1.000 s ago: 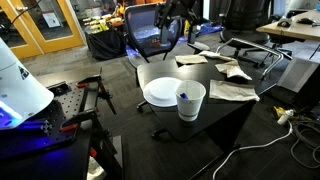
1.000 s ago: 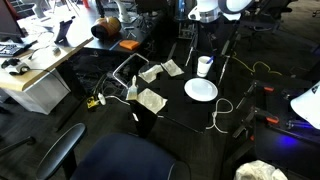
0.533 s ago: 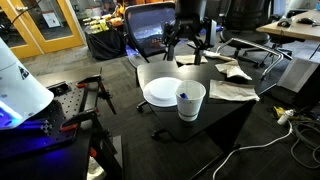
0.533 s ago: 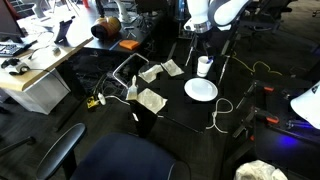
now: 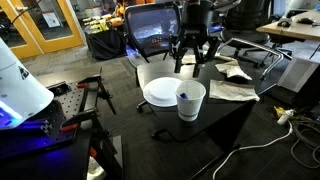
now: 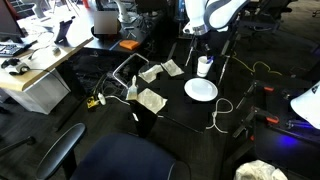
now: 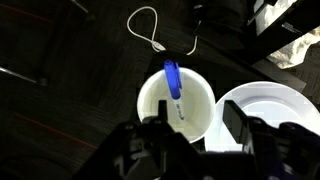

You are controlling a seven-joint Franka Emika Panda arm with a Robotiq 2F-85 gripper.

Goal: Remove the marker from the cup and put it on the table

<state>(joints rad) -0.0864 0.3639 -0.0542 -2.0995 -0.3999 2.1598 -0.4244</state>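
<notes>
The white cup (image 5: 191,101) stands on the dark table (image 5: 225,112) next to a flat white plate (image 5: 160,92). The blue marker (image 5: 181,96) stands inside the cup, its tip at the rim. In the wrist view the marker (image 7: 173,86) leans in the cup (image 7: 196,103), which lies below and between my fingers. My gripper (image 5: 195,63) hangs open and empty above the table, behind the cup. The cup (image 6: 205,66) and gripper (image 6: 200,38) also show in an exterior view. The gripper (image 7: 197,128) shows partly open in the wrist view.
Crumpled papers (image 5: 232,91) lie on the table's far side. The plate (image 7: 270,105) sits right beside the cup. A white cable (image 7: 150,27) loops on the floor. A chair (image 5: 150,32) stands behind the table.
The arm has come down from above and moved toward the cup. The gripper has partly closed. Cup, marker and plate have not moved.
</notes>
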